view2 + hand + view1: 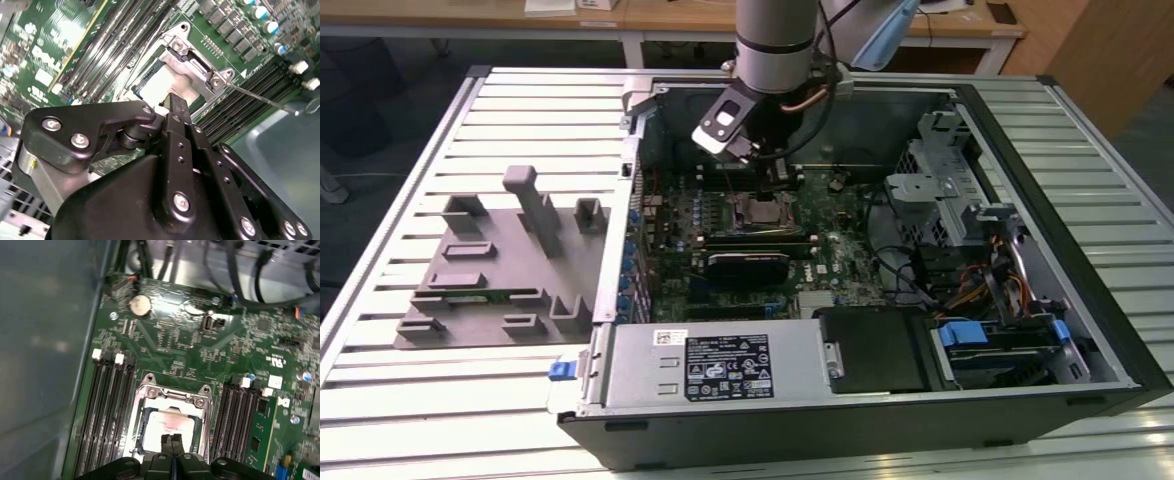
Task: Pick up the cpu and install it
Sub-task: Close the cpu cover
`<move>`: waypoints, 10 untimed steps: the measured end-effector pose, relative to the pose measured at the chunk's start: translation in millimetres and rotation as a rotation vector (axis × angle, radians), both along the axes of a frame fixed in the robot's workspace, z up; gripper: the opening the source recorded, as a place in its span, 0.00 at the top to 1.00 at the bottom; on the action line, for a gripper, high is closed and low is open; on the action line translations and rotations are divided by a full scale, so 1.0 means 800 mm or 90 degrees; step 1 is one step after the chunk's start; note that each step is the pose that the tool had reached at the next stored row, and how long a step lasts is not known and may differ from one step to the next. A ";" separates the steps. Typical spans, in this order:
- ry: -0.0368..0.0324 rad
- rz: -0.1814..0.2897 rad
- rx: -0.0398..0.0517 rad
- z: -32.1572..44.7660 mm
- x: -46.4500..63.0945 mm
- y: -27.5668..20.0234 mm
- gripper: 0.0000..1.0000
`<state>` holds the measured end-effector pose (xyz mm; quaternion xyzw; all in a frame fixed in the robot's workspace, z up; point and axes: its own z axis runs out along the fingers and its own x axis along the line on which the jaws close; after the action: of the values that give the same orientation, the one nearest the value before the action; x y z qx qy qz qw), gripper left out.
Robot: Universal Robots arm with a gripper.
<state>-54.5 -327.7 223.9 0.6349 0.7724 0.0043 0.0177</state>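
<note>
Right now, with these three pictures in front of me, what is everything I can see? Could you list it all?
table: one, pale slatted metal, under everything
computer case: one, black, lying open on the table
parts holder: one, grey, on the table, at the exterior view's left of the case
power supply: one, silver, at the case's near edge
motherboard: one, green, inside the case
socket: one, metal-framed, on the motherboard
cpu: one, silvery-white, lying in the socket
memory slots: two banks, black, either side of the socket
memory stick: one, green, in a slot
coin battery: one, silvery, on the motherboard
arm: one, silver-grey, reaching into the case
tool: one, black, shut, directly over the cpu
</note>
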 end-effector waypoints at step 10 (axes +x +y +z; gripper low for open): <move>0.0000 0.116 -0.0039 -0.0005 0.000 0.0000 0.89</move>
<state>-54.6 -327.8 223.5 0.5620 0.8269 0.0035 0.0192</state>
